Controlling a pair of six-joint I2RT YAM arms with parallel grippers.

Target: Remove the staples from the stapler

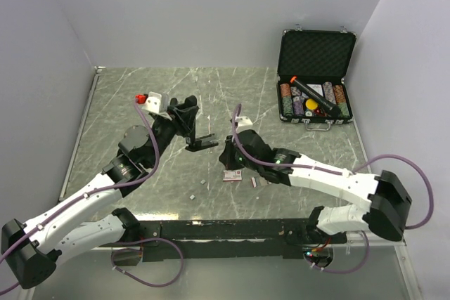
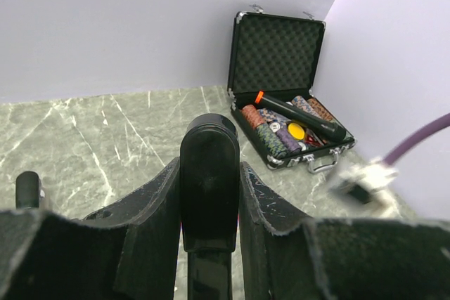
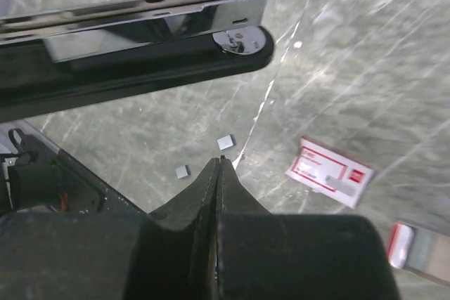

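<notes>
The black stapler (image 1: 202,141) hangs open above the table's middle. My left gripper (image 1: 187,113) is shut on one of its black arms (image 2: 209,166). In the right wrist view the stapler's silvery rail (image 3: 148,19) lies open above its black arm (image 3: 140,79). My right gripper (image 3: 220,162) is shut below the rail's end; a tiny dark speck sits at its tips, and I cannot tell what it is. It shows in the top view (image 1: 228,154) just right of the stapler. Two small grey staple pieces (image 3: 225,142) (image 3: 182,171) lie on the table; they also show in the top view (image 1: 204,182).
A small red-and-white box (image 3: 329,173) lies on the table right of my right gripper, also in the top view (image 1: 233,174). An open black case (image 1: 316,54) with poker chips and a black tube with an orange end (image 1: 316,96) stands at the back right.
</notes>
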